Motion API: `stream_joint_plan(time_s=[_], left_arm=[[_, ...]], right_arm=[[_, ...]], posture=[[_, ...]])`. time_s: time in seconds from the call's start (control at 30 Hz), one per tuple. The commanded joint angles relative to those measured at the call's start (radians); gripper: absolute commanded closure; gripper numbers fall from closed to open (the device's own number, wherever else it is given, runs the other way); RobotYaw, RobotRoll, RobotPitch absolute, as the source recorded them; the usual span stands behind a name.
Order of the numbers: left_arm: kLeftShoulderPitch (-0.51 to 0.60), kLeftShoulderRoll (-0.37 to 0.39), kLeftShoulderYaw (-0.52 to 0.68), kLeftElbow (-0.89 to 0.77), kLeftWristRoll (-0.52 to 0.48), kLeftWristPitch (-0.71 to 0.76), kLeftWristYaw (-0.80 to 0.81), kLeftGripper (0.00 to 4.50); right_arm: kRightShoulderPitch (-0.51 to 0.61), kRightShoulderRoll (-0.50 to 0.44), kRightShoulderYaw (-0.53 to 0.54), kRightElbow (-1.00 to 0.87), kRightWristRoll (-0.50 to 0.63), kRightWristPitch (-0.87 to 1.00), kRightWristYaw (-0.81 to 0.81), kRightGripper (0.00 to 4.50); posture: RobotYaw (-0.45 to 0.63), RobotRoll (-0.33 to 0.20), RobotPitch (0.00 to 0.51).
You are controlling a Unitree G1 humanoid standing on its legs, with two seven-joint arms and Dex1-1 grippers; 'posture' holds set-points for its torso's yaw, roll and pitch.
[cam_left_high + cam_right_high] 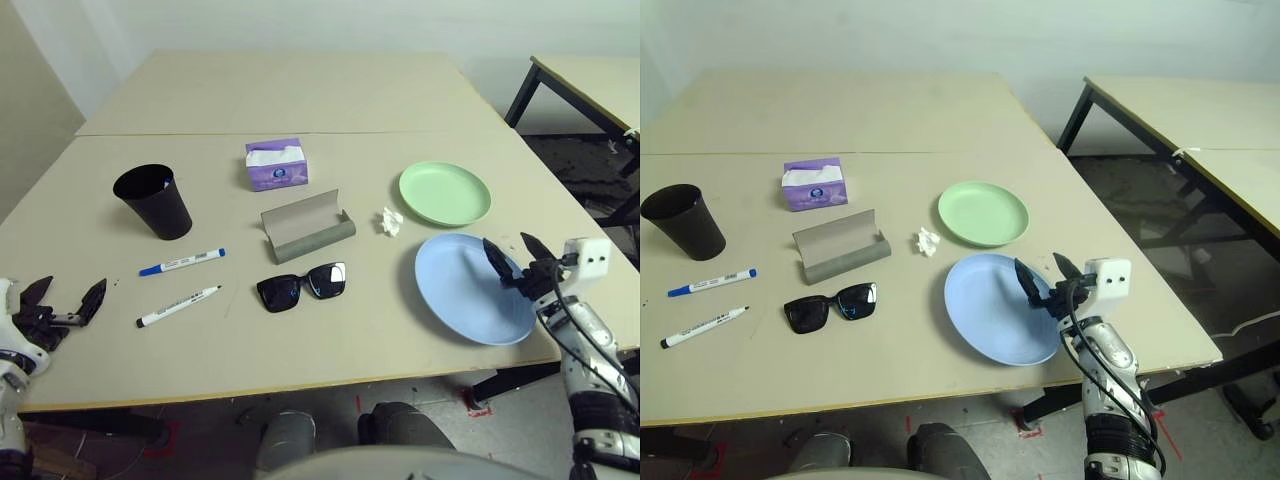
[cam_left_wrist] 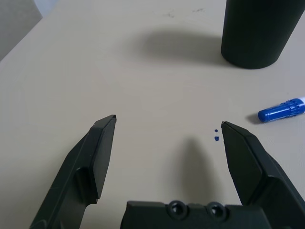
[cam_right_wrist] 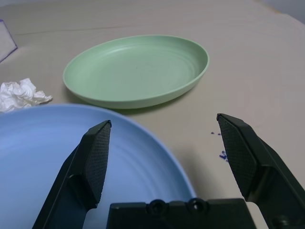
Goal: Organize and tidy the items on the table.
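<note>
Items lie spread over the table (image 1: 330, 100) — black cup (image 1: 153, 201), two pens (image 1: 181, 262), sunglasses (image 1: 301, 286), glasses case (image 1: 308, 228), tissue box (image 1: 276, 164), both plates. I see my right gripper (image 1: 518, 254) spread wide over the blue plate's (image 1: 465, 290) edge; my left gripper (image 1: 66, 298) gapes empty — near the table's left edge.

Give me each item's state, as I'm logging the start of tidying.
Glasses case: open, empty.
Sunglasses: folded, out of the case.
Both pens: blue one capped, black one uncapped, lying flat.
Cup: upright.
Tissue box: tissue sticking out.
Both plates: empty.
Left gripper: jaws open.
Right gripper: jaws open.
</note>
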Motion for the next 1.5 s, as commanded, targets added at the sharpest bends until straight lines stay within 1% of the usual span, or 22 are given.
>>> stream_joint_plan(time_s=[0.03, 0.37, 0.6, 0.73, 0.83, 0.93, 1.1, 1.23, 1.33, 1.4, 1.5], left_arm=[[-0.023, -0.011, -0.015, -0.032, 0.002, 0.017, 0.008, 0.02], [-0.027, -0.009, -0.01, -0.067, 0.003, 0.039, 0.005, 0.02], [-0.042, -0.034, -0.031, -0.064, 0.01, 0.038, 0.01, 0.02], [-0.053, -0.047, -0.039, -0.066, 0.012, 0.042, 0.011, 0.02], [-0.059, -0.052, -0.048, -0.071, 0.012, 0.043, 0.009, 0.02], [-0.056, -0.054, -0.049, -0.081, 0.005, 0.046, 0.003, 0.02], [-0.076, -0.054, -0.034, -0.082, -0.036, 0.055, -0.022, 0.02], [-0.101, -0.054, -0.025, -0.113, -0.111, 0.095, -0.098, 0.02], [-0.086, -0.036, -0.07, -0.182, -0.182, 0.208, -0.246, 0.02], [-0.085, -0.017, -0.102, -0.23, -0.207, 0.269, -0.329, 0.02], [-0.102, 0.013, -0.164, -0.296, -0.204, 0.304, -0.438, 0.02]], right_arm=[[0.003, 0.007, 0.012, 0.01, -0.007, 0.009, -0.003, 0.0], [-0.028, -0.003, 0.008, 0.033, -0.003, 0.008, -0.001, 0.0], [-0.034, -0.033, -0.009, 0.042, 0.003, 0.01, 0.007, 0.0], [-0.04, -0.049, -0.019, 0.051, 0.007, 0.011, 0.004, 0.0], [-0.04, -0.056, -0.014, 0.056, 0.005, 0.008, 0.013, 0.0], [-0.037, -0.06, -0.017, 0.052, 0.009, 0.009, 0.015, 0.0], [-0.022, -0.06, -0.023, 0.026, 0.017, 0.015, 0.012, 0.0], [-0.016, -0.062, -0.027, 0.005, 0.022, 0.023, 0.007, 0.0], [-0.012, -0.066, -0.032, -0.016, 0.027, 0.034, 0.004, 0.0], [-0.011, -0.071, -0.035, -0.026, 0.031, 0.042, 0.001, 0.0], [-0.006, -0.078, -0.04, -0.038, 0.037, 0.051, 0.0, 0.0]], posture=[[0.06, 0.0, 0.061], [0.05, 0.0, 0.062], [0.03, 0.0, 0.049], [0.03, 0.0, 0.063], [0.02, 0.0, 0.062], [0.01, 0.0, 0.063], [0.0, 0.0, 0.059], [-0.01, 0.0, 0.058], [-0.02, 0.0, 0.056], [-0.02, 0.0, 0.055], [-0.03, 0.0, 0.056]])
